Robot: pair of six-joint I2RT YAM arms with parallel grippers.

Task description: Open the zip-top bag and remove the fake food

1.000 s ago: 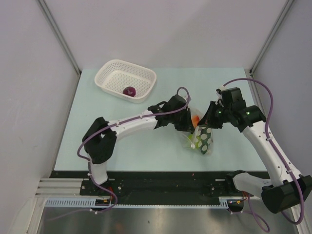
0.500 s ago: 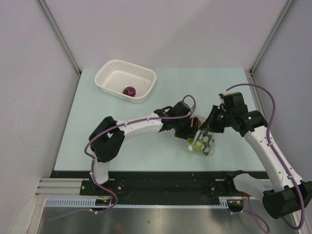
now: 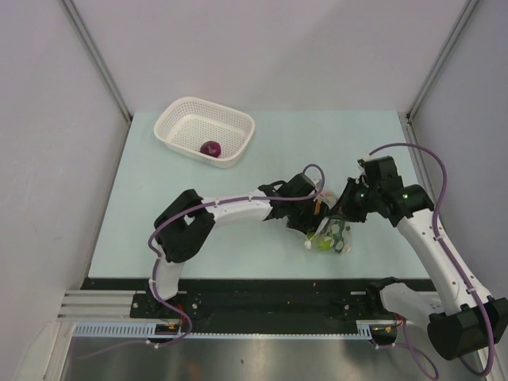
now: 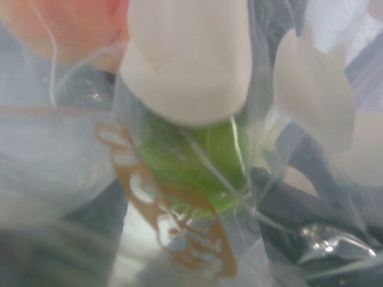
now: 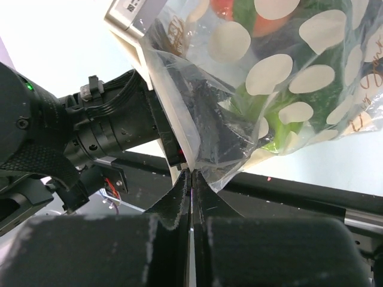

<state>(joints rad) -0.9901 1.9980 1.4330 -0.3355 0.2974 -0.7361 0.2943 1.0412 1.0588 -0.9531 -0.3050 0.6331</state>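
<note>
Overhead: the bag [image 3: 332, 236] is at the front, right of middle on the desk [image 3: 159, 206], just below where the two hands meet and well apart from the white basket [image 3: 184, 119] at the back left. A purple onion piece [image 3: 210, 148] lies in the basket. The left hand [image 3: 315, 212] is at the bag's top from the left, the right hand [image 3: 344, 213] from the right. From up here neither hand's fingers can be read, and I can't tell whether the bag rests on the desk or hangs. The right wrist camera fills that in: the right hand's fingers [image 5: 173, 203] are pressed together on clear plastic at the bag's edge, so it's pinching the bag. That view also shows the dark panel with white dots, green and orange-red pieces behind it, and the left hand's pale body right up against the bag. The left wrist camera is jammed against the plastic and blurry: one white dot [image 4: 185, 60] sits just above a lime-green ball [image 4: 191, 167], an orange-red fruit [image 4: 72, 30] is at top left, and brown printed lettering runs across the film. No finger is clear there, but the left hand is spread.
</note>
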